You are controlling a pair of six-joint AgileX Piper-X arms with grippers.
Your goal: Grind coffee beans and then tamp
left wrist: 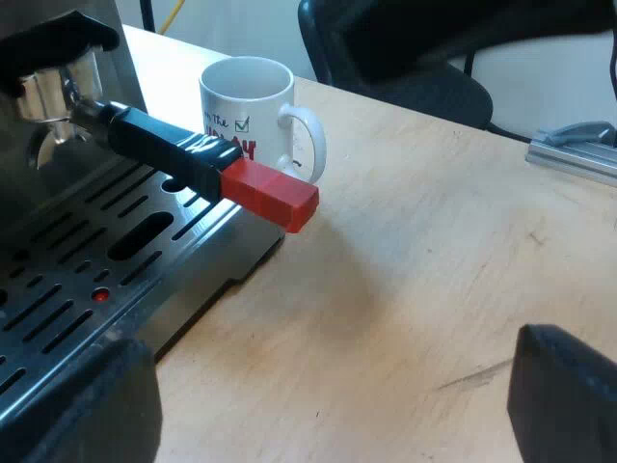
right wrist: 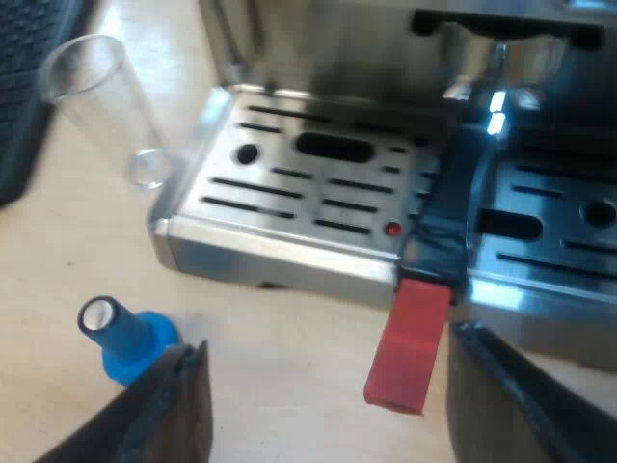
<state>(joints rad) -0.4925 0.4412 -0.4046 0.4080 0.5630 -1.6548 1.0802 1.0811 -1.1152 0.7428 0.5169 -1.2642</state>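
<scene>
- At the front of the espresso machine (left wrist: 58, 280) the holder (left wrist: 125, 125) sits locked; its handle (left wrist: 193, 159) hides part of the mug's (left wrist: 255, 106) red lettering; we read "The" and "AY".
- Our left gripper (left wrist: 323, 405) and right gripper (right wrist: 328, 386) gape empty, fingers (left wrist: 569, 405) cut off.

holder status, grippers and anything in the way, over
Left gripper open, right gripper open at the red end. Holder locked into the machine front. Mug close by the red end, blue tamper by right gripper.
</scene>
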